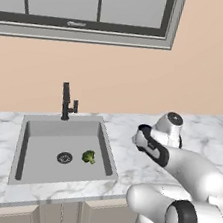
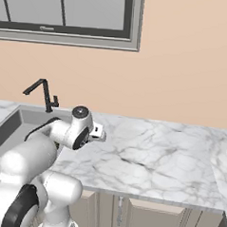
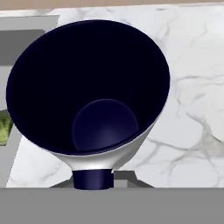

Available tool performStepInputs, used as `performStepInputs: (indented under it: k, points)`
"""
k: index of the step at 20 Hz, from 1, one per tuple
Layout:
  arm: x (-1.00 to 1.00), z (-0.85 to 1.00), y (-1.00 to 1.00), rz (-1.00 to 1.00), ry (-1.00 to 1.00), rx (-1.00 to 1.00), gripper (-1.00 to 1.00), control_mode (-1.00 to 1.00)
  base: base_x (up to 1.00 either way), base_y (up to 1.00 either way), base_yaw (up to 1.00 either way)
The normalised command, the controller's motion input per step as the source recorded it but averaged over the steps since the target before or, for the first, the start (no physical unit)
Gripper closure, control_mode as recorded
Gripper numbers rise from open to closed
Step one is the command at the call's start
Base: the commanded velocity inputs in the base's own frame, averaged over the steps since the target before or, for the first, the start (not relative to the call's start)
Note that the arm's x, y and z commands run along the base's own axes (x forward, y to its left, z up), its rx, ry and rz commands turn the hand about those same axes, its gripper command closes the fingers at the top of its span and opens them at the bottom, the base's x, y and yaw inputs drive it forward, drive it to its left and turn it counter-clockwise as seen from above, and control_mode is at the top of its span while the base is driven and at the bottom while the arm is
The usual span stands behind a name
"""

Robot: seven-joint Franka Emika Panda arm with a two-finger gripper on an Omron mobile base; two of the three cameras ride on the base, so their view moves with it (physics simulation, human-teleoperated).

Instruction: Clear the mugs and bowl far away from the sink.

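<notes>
At the hand view's bottom centre, the gripper point(image 3: 92, 180) is pinched on the handle of 1 mug point(image 3: 87, 87), dark inside. The sink point(image 1: 62, 149) lies at the left edge; beyond, open marble counter point(image 2: 151, 156) runs right.

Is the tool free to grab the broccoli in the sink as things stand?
Probably not yet. The tool looks shut on the mug, so it is occupied. The broccoli lies uncovered on the floor of the sink, close beside the drain, with nothing over it.
</notes>
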Motion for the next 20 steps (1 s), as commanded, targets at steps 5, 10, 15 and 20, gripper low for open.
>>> performStepInputs:
  k: [5, 10, 15, 20]
  points:
    - [-0.32, 1.0, -0.02, -0.05, 0.07, -0.04, 1.0, -1.0, 0.0, 0.0, 0.0]
    - [-0.77, 0.95, 0.0, -0.03, 0.0, 0.0, 1.0, -1.0, 0.0, 0.0, 0.0]
    - [-0.95, 0.91, 0.0, -0.06, -0.01, 0.0, 1.0, -1.0, 0.0, 0.0, 0.0]
    - [-0.52, 0.71, 0.0, -0.06, -0.02, -0.01, 1.0, 1.0, -0.04, 0.0, -0.05]
